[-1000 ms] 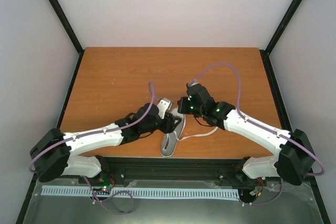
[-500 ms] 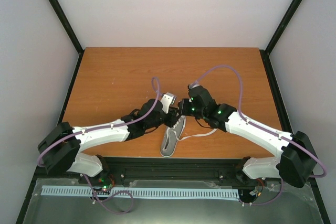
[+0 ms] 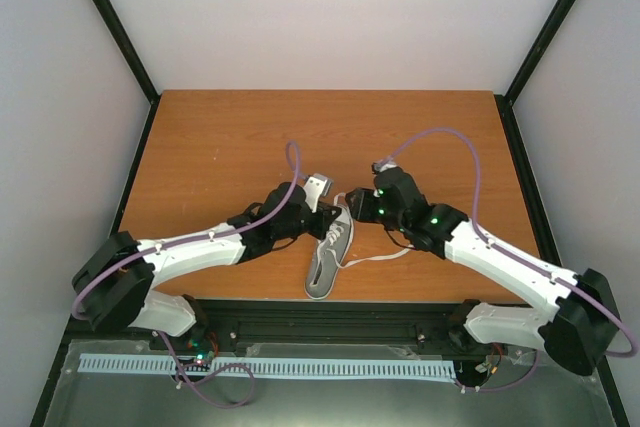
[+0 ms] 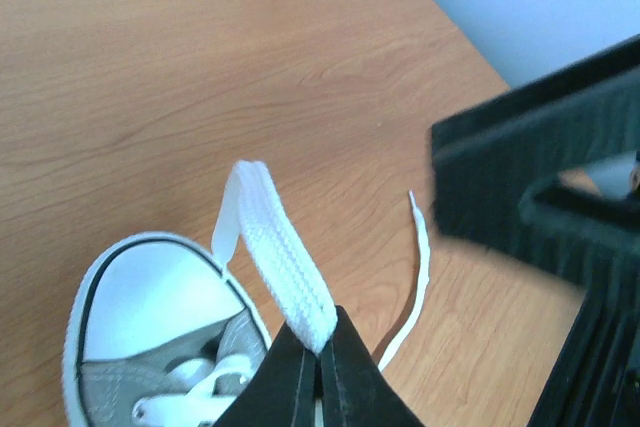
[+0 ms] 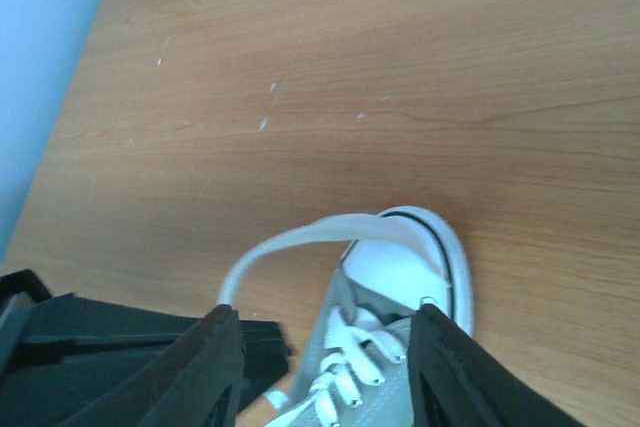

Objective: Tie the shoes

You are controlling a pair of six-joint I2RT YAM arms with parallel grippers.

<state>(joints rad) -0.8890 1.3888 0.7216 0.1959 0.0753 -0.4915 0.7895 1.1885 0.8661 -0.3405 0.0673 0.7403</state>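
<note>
A small grey sneaker [image 3: 328, 252] lies near the table's front edge, its white toe cap [image 4: 150, 297] pointing away from the arm bases. My left gripper [image 4: 320, 345] is shut on a flat white lace loop [image 4: 280, 257] that rises over the toe. In the top view, the left gripper [image 3: 332, 213] sits at the toe. My right gripper [image 5: 330, 357] stands open above the laced front of the sneaker [image 5: 400, 272], nothing between its fingers. The lace loop [image 5: 300, 237] arcs from the toe to the left gripper [image 5: 130, 347].
A loose lace end [image 4: 415, 267] trails on the wooden table [image 3: 220, 137] right of the shoe, also visible in the top view as a lace tail [image 3: 385, 257]. The right gripper's dark body [image 4: 540, 197] hangs close to the left one. Grey walls enclose the table.
My left gripper has moved in to the toe and shut on the lace loop. My right gripper has opened, let go of the lace and drawn slightly back to the right.
</note>
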